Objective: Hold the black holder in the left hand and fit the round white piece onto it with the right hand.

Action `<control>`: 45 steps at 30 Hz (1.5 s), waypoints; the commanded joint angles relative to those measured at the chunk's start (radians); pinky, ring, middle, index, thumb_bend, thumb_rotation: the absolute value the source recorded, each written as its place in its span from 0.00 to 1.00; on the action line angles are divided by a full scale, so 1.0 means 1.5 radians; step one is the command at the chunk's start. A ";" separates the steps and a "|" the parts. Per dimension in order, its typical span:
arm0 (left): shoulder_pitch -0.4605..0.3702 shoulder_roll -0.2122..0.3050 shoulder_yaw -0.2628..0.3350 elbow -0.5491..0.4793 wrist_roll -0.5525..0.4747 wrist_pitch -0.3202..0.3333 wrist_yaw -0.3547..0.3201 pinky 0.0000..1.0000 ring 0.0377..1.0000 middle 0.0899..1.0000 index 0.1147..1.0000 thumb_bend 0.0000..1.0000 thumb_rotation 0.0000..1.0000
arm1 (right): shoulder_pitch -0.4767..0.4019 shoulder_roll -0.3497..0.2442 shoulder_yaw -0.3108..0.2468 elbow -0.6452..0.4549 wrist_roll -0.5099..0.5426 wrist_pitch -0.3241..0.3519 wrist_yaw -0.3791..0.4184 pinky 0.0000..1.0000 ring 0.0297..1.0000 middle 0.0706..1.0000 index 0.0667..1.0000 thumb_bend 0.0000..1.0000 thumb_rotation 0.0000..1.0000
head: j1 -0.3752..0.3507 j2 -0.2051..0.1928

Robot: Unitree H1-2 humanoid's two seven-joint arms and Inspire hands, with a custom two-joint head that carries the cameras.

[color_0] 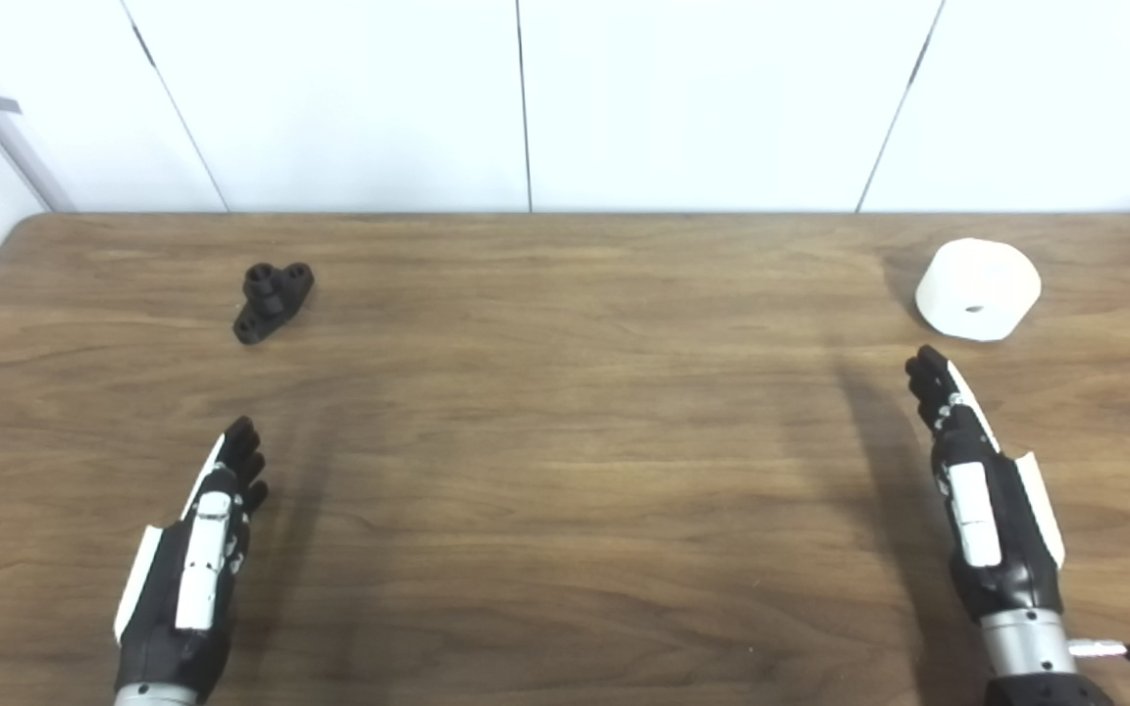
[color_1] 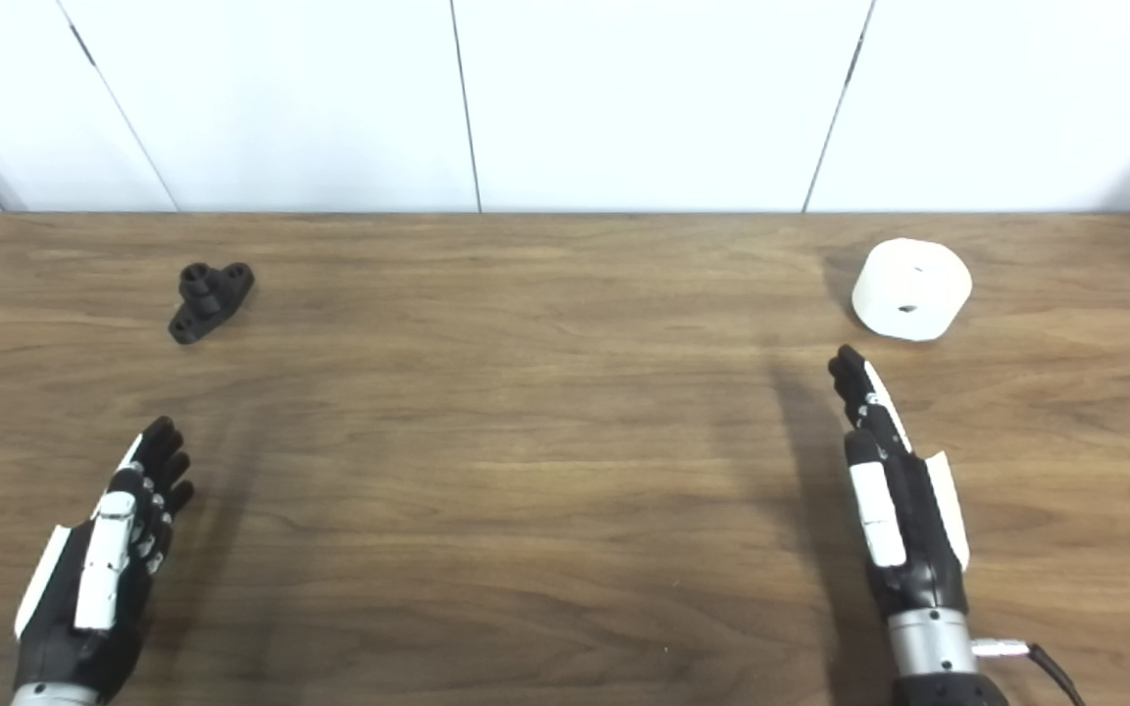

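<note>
Two hands hover empty with fingers extended: the left hand [color_0: 187,569] near the front-left of the wooden surface [color_0: 565,441], the right hand [color_0: 982,500] just short of the round white piece [color_0: 977,289] at far right. The black holder [color_0: 274,300] lies well beyond the left hand. Both parts look rigid, light plastic; the small holder probably wants pinching by its flat base, the white piece gripping around its smooth, possibly slippery rim.
</note>
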 commanded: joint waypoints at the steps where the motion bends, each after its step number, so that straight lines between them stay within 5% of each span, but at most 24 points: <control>1: -0.002 0.007 0.004 -0.022 -0.002 -0.014 0.003 1.00 1.00 1.00 1.00 0.36 1.00 | 0.072 0.015 0.006 -0.020 0.003 -0.011 -0.006 1.00 0.96 0.94 0.93 0.59 1.00 | -0.001 0.000; 8: 0.000 0.007 0.004 -0.028 -0.007 -0.006 0.003 1.00 1.00 1.00 1.00 0.44 1.00 | 0.072 0.013 0.005 -0.021 -0.001 -0.013 -0.007 1.00 0.95 0.93 0.92 0.59 1.00 | 0.004 0.004; 17: 0.002 -0.003 -0.002 -0.024 0.008 -0.016 0.008 1.00 1.00 1.00 1.00 0.35 1.00 | 0.073 0.004 0.002 -0.019 -0.002 -0.017 -0.005 1.00 0.97 0.94 0.93 0.59 1.00 | 0.037 -0.006; 33: 0.005 -0.036 -0.029 0.046 0.027 -0.122 0.010 1.00 1.00 1.00 0.96 0.32 0.98 | 0.066 -0.017 -0.027 0.013 0.064 -0.030 0.033 1.00 1.00 0.97 0.97 0.55 1.00 | 0.194 -0.071; 45: 0.012 -0.034 -0.065 0.078 0.057 -0.156 0.017 1.00 1.00 1.00 0.98 0.39 1.00 | 0.054 -0.022 -0.042 0.048 0.067 -0.068 0.042 1.00 0.95 0.94 0.93 0.49 1.00 | 0.240 -0.106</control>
